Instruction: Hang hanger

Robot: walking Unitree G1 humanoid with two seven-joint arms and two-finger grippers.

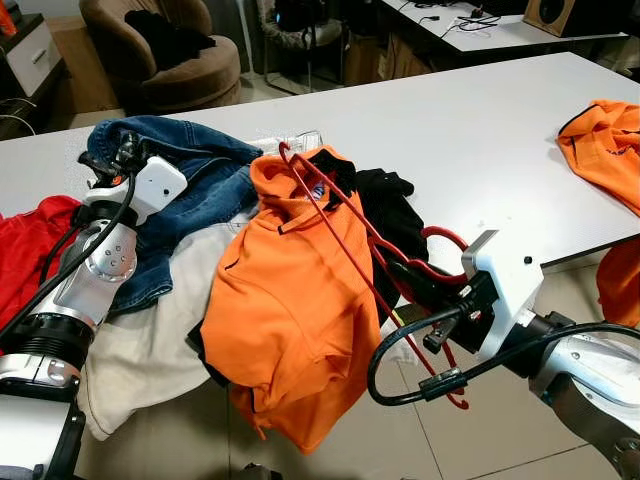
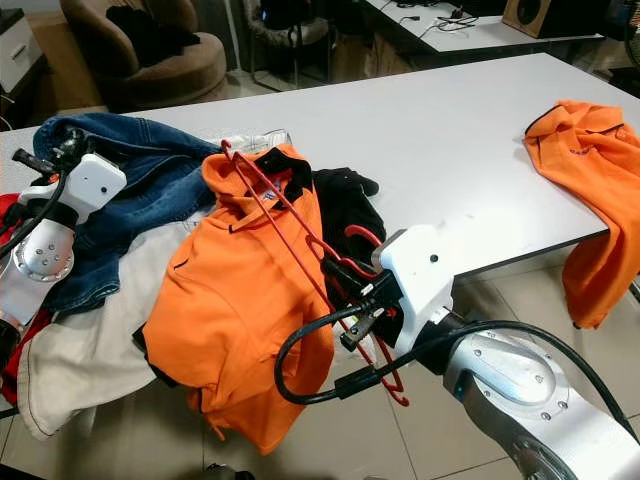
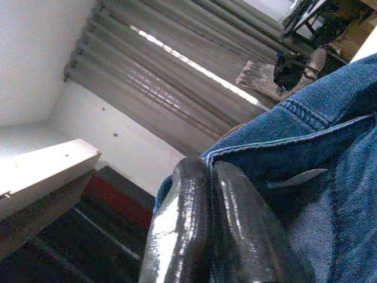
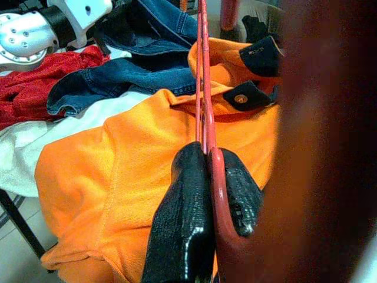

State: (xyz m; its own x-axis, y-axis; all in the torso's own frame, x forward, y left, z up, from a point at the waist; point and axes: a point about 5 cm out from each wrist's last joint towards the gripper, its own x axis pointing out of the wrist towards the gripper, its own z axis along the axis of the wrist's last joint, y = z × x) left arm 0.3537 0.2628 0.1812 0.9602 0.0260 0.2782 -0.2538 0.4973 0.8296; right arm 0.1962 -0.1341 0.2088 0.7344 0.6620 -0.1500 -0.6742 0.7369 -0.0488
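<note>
The white counter (image 1: 450, 140) carries a heap of clothes along its near edge, toward the left end. Largest in the heap is an orange polo shirt (image 1: 290, 300), draped over the near edge and hanging toward the floor. A pair of blue jeans (image 1: 190, 190) lies beside it, farther from the near edge, with a cream garment (image 1: 150, 340) and a red one (image 1: 30, 250) at the left end. A second orange shirt (image 2: 590, 170) hangs off the right end.

The red wire hanger (image 1: 330, 215) lies slantwise across the polo's collar, its far tip at the collar and its near part off the counter's edge. The right pincer (image 4: 203, 177) is clamped tight on the hanger wire. The left pincer (image 3: 200, 236) rests against the jeans, fingers closed with the edge of the denim between them.

To do this well, lift the hanger clear of the collar first, so the fabric does not snag and drag along.
</note>
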